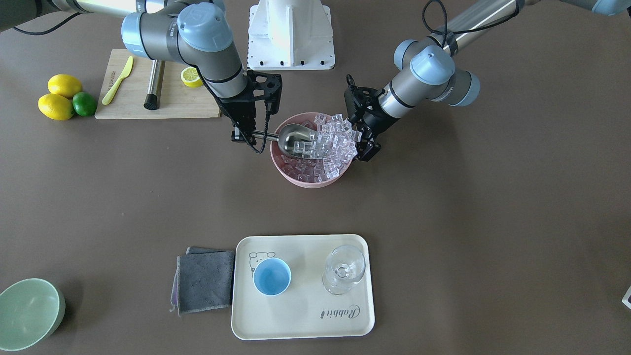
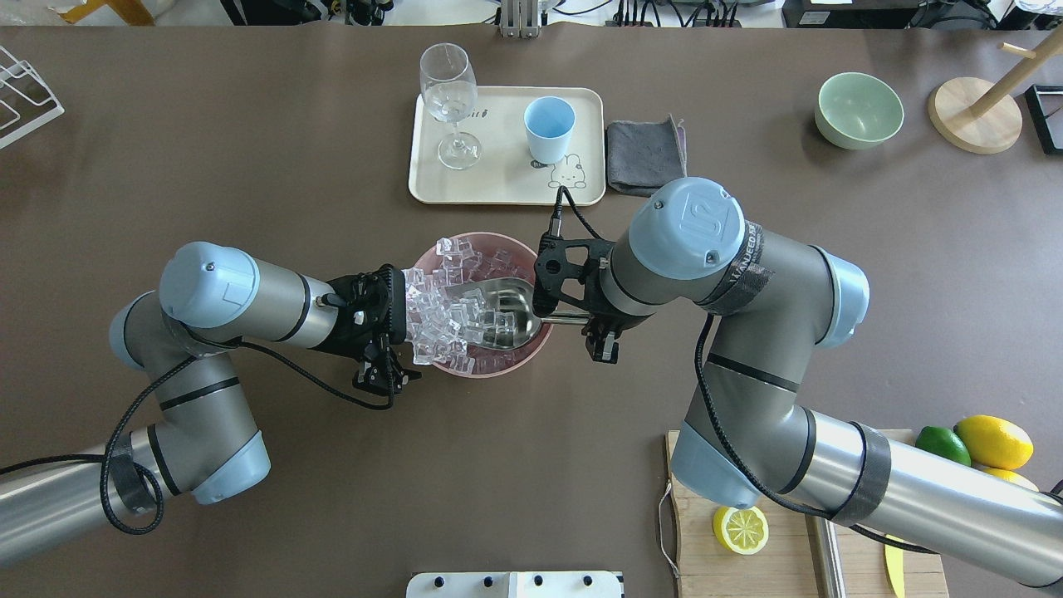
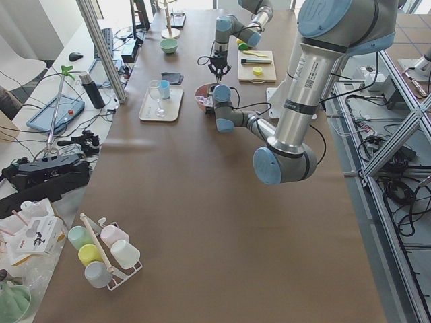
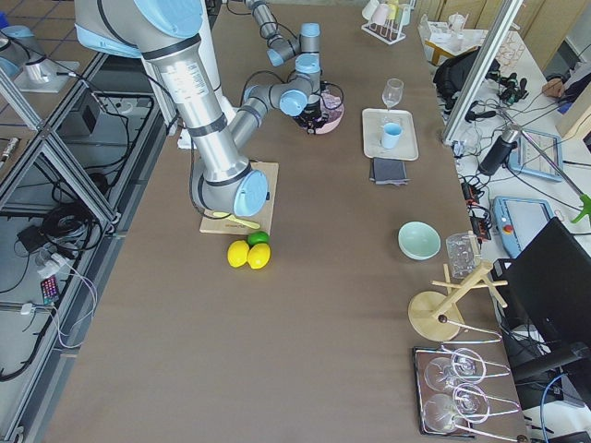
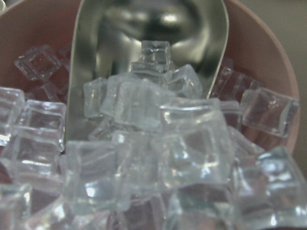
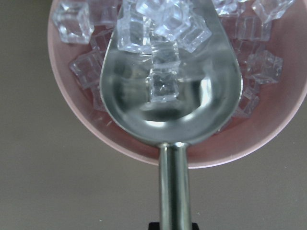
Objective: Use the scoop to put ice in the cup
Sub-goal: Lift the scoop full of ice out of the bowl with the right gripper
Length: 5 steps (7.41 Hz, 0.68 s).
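The silver scoop (image 1: 296,138) lies in the pink bowl (image 1: 308,181), its trough pushed into the heap of clear ice (image 1: 335,143). My right gripper (image 1: 244,134) is shut on the scoop's handle; it also shows in the overhead view (image 2: 594,316). A few cubes (image 6: 163,86) sit in the trough (image 6: 172,110). My left gripper (image 2: 397,320) is at the bowl's opposite rim and seems shut on it, its fingertips hidden by piled ice (image 2: 440,320). The light-blue cup (image 1: 271,276) stands empty on the cream tray (image 1: 305,315), far from both grippers.
A clear stemmed glass (image 1: 343,269) stands on the tray beside the cup. A grey cloth (image 1: 205,281) lies next to the tray. A green bowl (image 1: 27,313), a cutting board (image 1: 182,103) and lemons (image 1: 56,106) lie at the table's edges.
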{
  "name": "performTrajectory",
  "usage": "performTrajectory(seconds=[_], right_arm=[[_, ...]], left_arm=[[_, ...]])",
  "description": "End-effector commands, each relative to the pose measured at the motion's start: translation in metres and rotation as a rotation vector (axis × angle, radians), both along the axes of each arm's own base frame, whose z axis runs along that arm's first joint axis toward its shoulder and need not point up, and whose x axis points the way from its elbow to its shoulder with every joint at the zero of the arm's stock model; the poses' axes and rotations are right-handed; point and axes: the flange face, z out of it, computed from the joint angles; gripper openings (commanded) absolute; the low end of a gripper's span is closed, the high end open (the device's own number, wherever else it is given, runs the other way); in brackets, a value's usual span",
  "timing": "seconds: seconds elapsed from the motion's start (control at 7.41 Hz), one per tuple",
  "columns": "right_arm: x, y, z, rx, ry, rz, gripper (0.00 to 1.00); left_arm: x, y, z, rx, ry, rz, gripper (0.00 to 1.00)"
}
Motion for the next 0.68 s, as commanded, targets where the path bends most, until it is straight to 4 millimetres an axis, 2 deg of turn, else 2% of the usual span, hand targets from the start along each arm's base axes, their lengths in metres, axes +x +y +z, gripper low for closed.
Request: performTrajectory(seconds=[0.0, 0.54], right_arm=[[0.020, -0.016, 0.002, -0.043, -0.058, -0.004, 0.00], [0.044, -0.034, 0.010, -0.108, -0.086, -0.009, 0.00]], left_arm=[[0.000, 0.000, 0.000, 0.000, 0.000, -0.001, 0.99], [0.001, -0.001, 0.000, 0.001, -0.002, 0.000, 0.99]])
